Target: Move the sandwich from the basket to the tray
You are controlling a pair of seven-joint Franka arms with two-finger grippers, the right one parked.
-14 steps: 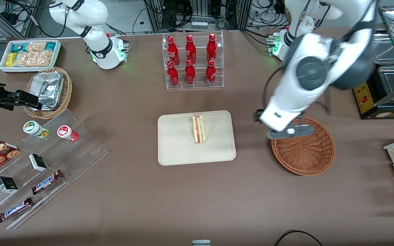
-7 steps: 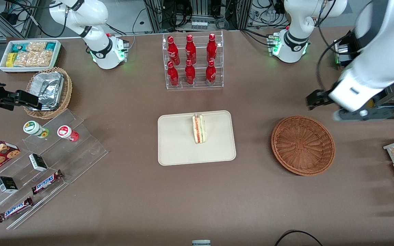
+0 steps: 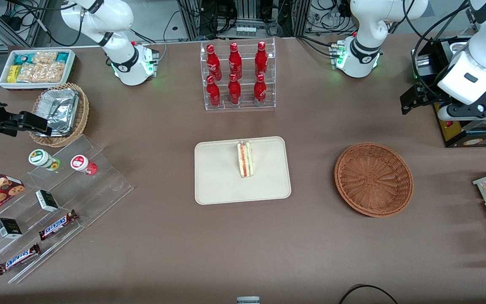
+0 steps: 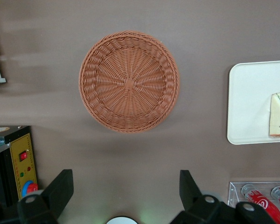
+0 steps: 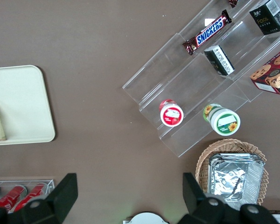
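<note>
Just left of centre in the front view lies the tray (image 3: 220, 185), a flat beige rectangle with rounded corners and a low rim, resting on the brown surface (image 3: 163, 236). The sandwich (image 3: 244, 159) stands on its upper middle part, a small pale wedge showing red and green filling stripes along its cut edge, so the task looks complete.

By its look the sandwich is light and soft: the bread would dent under a hard squeeze, and the layers could slide apart. If it had to be taken up again, a gentle pinch across the two broad bread faces, low on the wedge, seems the safest hold.

Right of centre sits the basket (image 3: 373, 179), round, shallow, reddish-brown wicker, with nothing in it.

At the upper right of the front view the hand (image 3: 420, 99) hangs above the surface, well apart from the basket and tray. In the left wrist view its fingers (image 4: 60, 189) stand wide apart, gripping nothing.
</note>
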